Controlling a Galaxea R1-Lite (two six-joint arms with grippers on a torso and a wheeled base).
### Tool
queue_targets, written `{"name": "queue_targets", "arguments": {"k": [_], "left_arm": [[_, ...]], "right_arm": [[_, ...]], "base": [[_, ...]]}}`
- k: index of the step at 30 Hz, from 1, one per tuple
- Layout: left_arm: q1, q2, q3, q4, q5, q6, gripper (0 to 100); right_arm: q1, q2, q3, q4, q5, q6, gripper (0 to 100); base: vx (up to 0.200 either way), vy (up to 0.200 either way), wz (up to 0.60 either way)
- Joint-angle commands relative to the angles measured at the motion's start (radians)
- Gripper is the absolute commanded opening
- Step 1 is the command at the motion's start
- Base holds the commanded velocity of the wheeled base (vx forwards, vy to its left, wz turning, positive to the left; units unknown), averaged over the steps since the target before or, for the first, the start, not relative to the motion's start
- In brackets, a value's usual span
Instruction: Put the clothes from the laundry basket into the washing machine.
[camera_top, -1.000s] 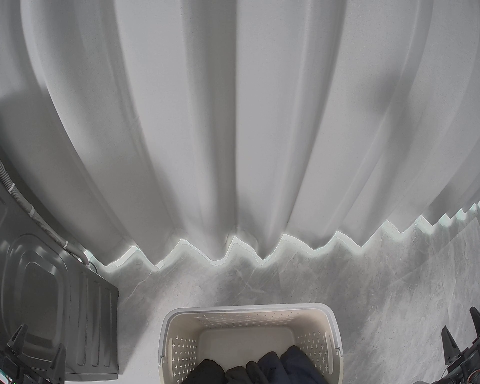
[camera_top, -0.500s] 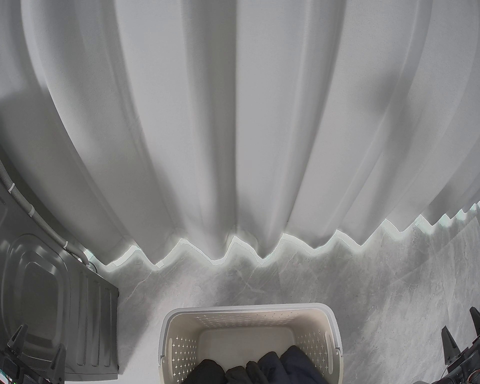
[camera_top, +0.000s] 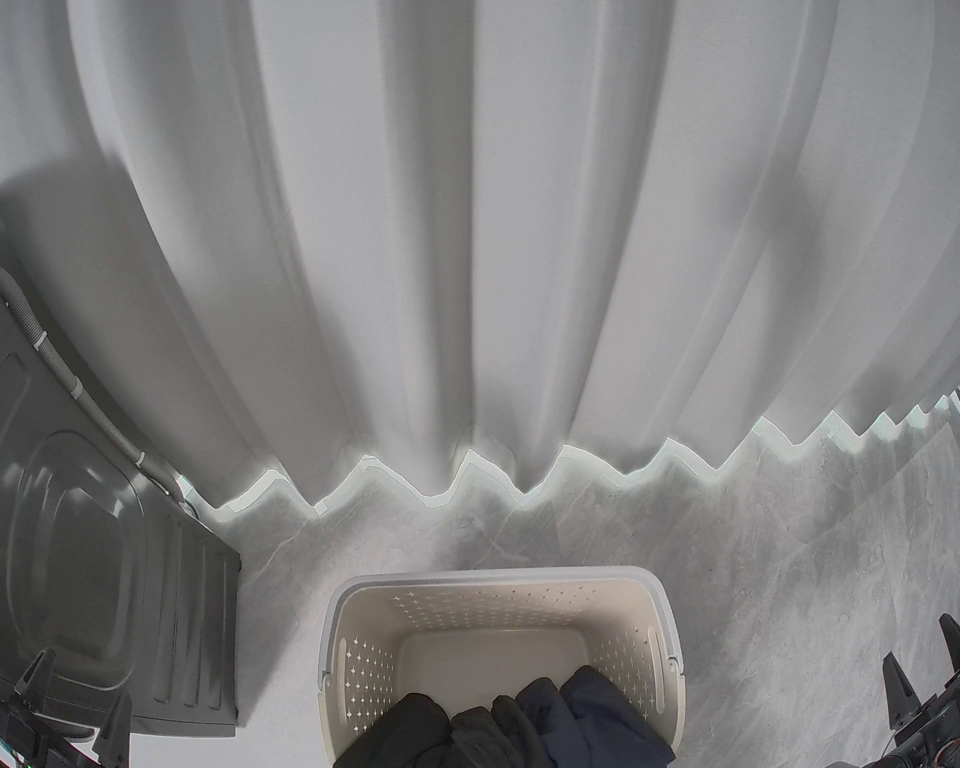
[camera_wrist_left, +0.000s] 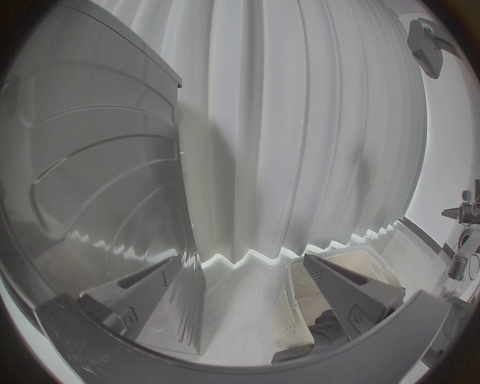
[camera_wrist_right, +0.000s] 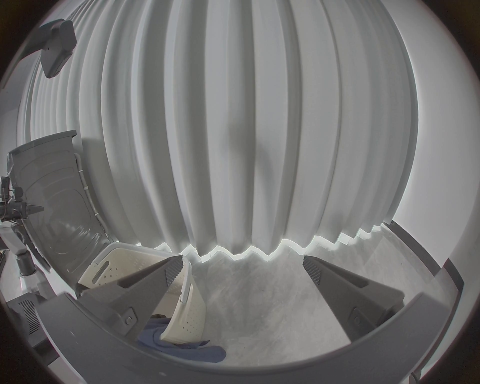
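1. Pleated white curtain (camera_top: 480, 250) hangs down to a grey marbled floor (camera_top: 800, 560). The cream laundry basket (camera_top: 500, 578) stands on that floor straight ahead, and the washing machine (camera_top: 100, 580) shows its grey panel on the left.
2. Dark clothes (camera_top: 520, 725) lie heaped at the basket's near end; its far end is bare.
3. The left hand (camera_top: 80, 690) hangs low beside the machine, fingers apart and empty. The right hand (camera_top: 918, 650) sits low, off to the basket's right, also spread and empty.
4. Over the last half second the whole head view has slid, so the basket sits higher and more of the clothes shows. The camera moved, not the things.
5. The look is still sliding toward the load. Nothing has been picked up, so a first grab probably comes next.
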Motion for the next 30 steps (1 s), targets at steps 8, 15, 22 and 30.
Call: {"name": "queue_targets", "arguments": {"k": [8, 15, 22, 30], "left_arm": [[0.0, -0.018, 0.016, -0.001, 0.0, -0.001, 100], [0.0, -0.018, 0.015, 0.001, 0.0, -0.001, 100], [0.0, -0.018, 0.015, 0.001, 0.0, -0.001, 100], [0.0, -0.018, 0.015, 0.001, 0.0, -0.001, 100]], "right_arm": [[0.001, -0.016, 0.016, 0.0, 0.002, 0.0, 100], [0.001, -0.016, 0.016, 0.0, 0.0, 0.0, 100], [0.001, -0.016, 0.016, 0.0, 0.002, 0.0, 100], [0.001, -0.016, 0.016, 0.0, 0.0, 0.0, 100]], "base": [[-0.2, 0.0, 0.0], [-0.2, 0.0, 0.0], [-0.2, 0.0, 0.0], [-0.2, 0.0, 0.0]]}}
